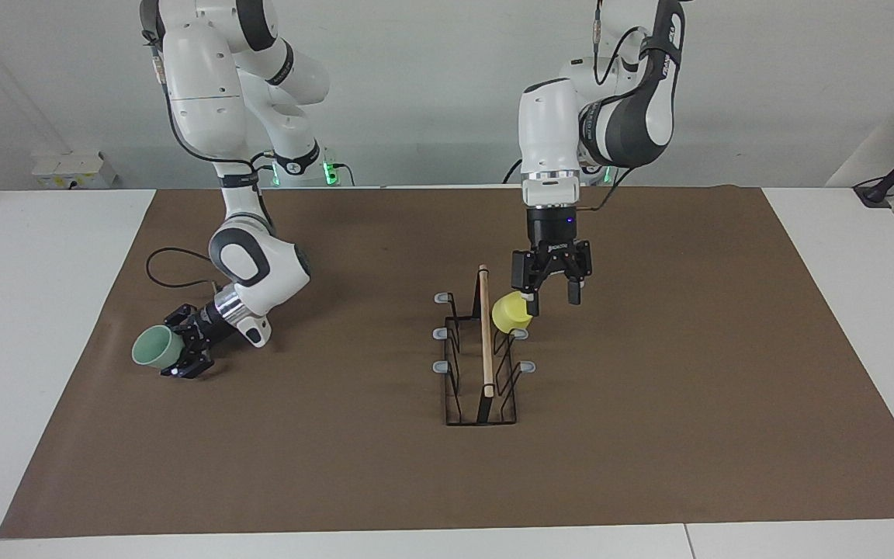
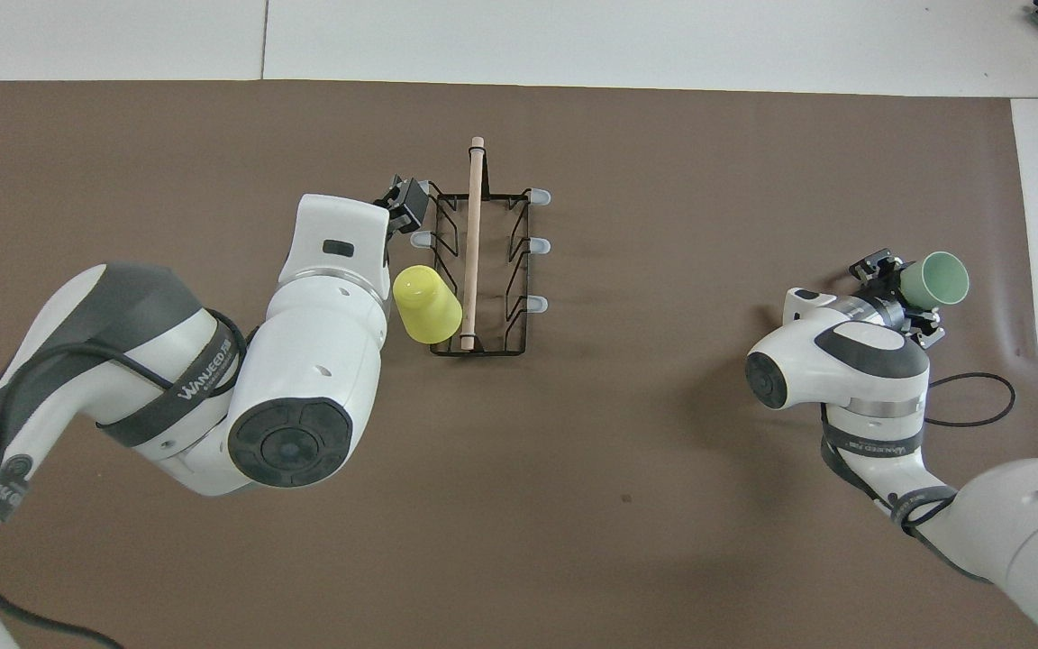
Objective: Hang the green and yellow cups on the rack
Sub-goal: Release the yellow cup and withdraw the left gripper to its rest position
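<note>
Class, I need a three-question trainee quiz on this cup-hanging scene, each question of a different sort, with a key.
1. True or false: the yellow cup sits upside down on a prong of the rack.
2. Which gripper grasps the green cup? A left gripper, B right gripper
3. Fill in: the rack's top rod is made of ____.

Key: 1 true; 2 B; 3 wood.

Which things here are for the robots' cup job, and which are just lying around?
For the job:
- yellow cup, upside down on a rack prong, left tool open just above it
- green cup, on its side, right tool around it
- rack

Just lying around:
- brown mat
</note>
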